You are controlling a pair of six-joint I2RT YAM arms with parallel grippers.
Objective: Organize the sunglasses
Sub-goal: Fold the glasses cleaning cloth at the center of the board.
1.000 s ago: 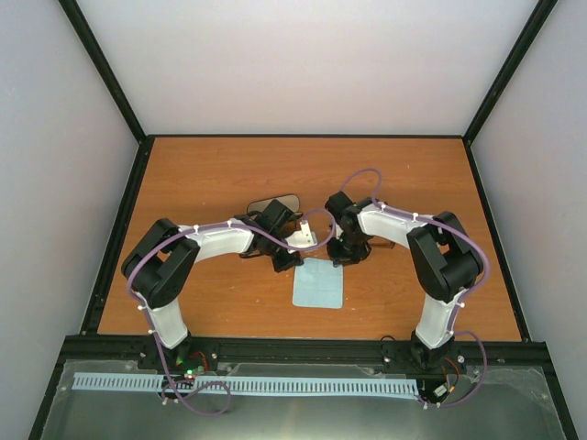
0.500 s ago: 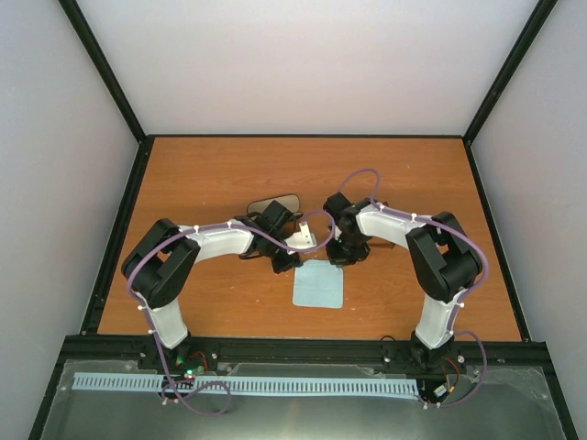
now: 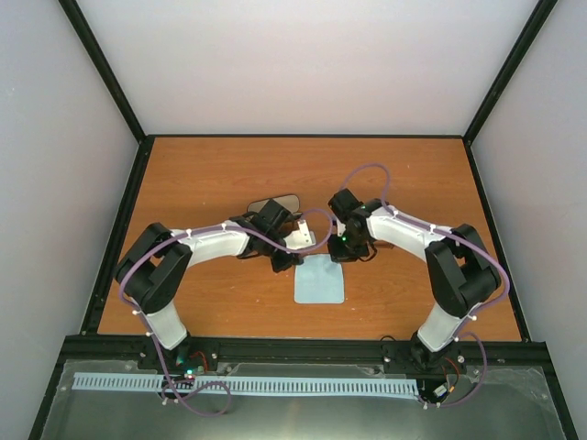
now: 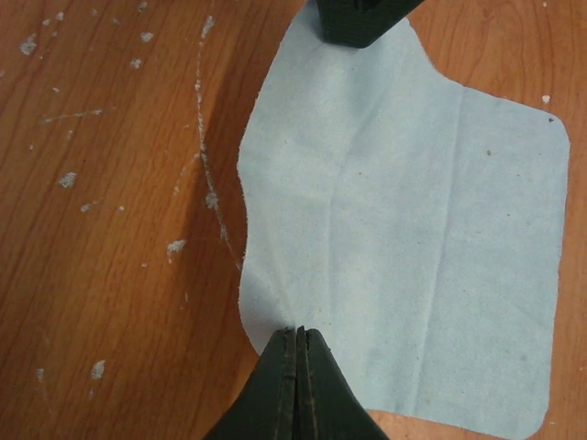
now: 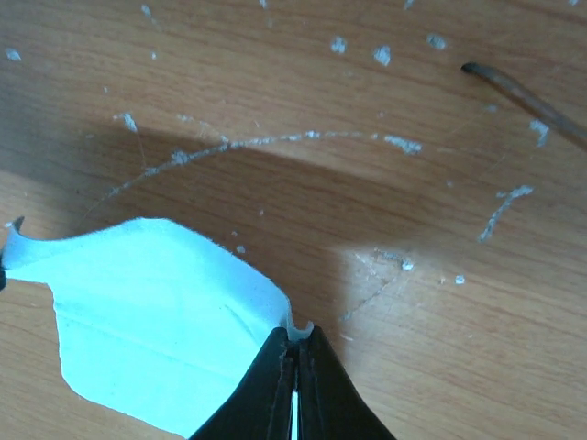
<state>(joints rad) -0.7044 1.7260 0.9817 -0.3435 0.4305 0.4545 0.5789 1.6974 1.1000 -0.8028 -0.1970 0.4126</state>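
No readable text, label, brand, number or sign appears anywhere (all three views checked).

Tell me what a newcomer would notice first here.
Mid-table, the left gripper and right gripper are each shut on the far edge of a pale blue cloth, one at each end. A grey-brown case lies just beyond, left of centre, on the orange-brown table.

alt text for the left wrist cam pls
The left claw is shut on the far edge of a pale blue cloth lying on a scuffed wooden table. The right claw grips the cloth's far edge.
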